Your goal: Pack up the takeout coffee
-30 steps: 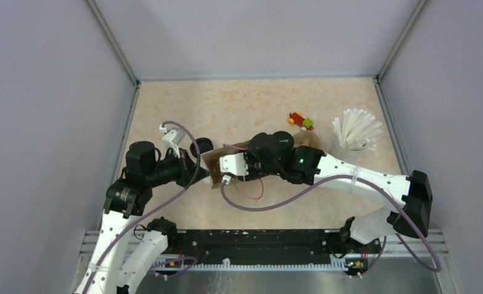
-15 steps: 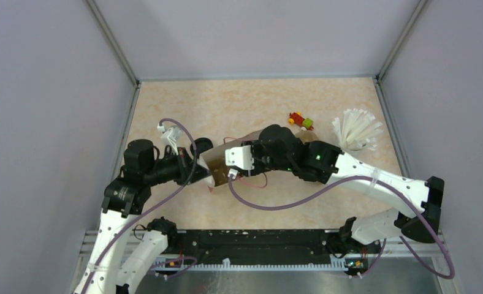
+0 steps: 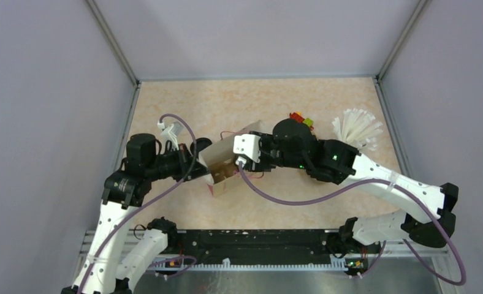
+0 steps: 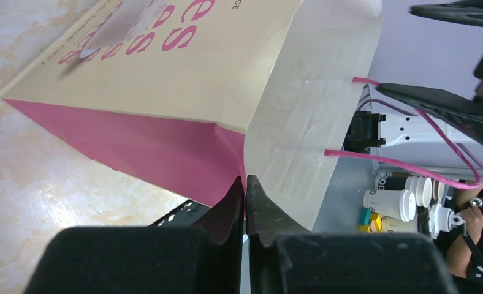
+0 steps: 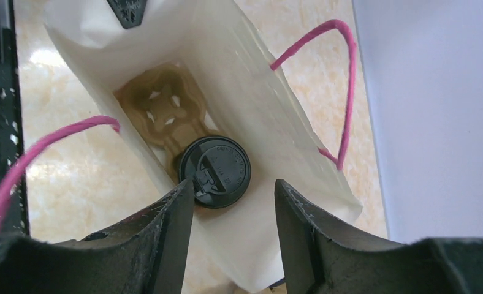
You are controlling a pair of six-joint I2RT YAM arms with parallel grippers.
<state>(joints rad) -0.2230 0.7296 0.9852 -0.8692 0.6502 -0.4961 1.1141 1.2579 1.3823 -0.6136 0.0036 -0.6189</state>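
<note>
A cream paper bag [image 3: 222,170] with pink sides and pink lettering [image 4: 184,67] stands open on the table. Inside, a takeout coffee cup with a black lid [image 5: 214,171] sits in the near pocket of a brown pulp carrier [image 5: 162,110]; the far pocket holds nothing. My right gripper [image 5: 234,187] hangs open above the bag's mouth, its fingers either side of the lid and well above it, touching nothing. My left gripper [image 4: 246,180] is shut on the bag's corner fold, holding the mouth apart. A dark round shape [image 3: 200,146] beside the bag is too unclear to name.
A pale cup of white straws [image 3: 355,131] stands at the back right, with small coloured toy bricks [image 3: 301,119] to its left. The bag's pink string handles [image 5: 343,92] loop out on both sides. Grey enclosure walls close in the table on three sides.
My right wrist has risen almost straight up, still over the bag's mouth, with its jaws spreading. The bag's open mouth now shows from above. The left gripper keeps its hold.
</note>
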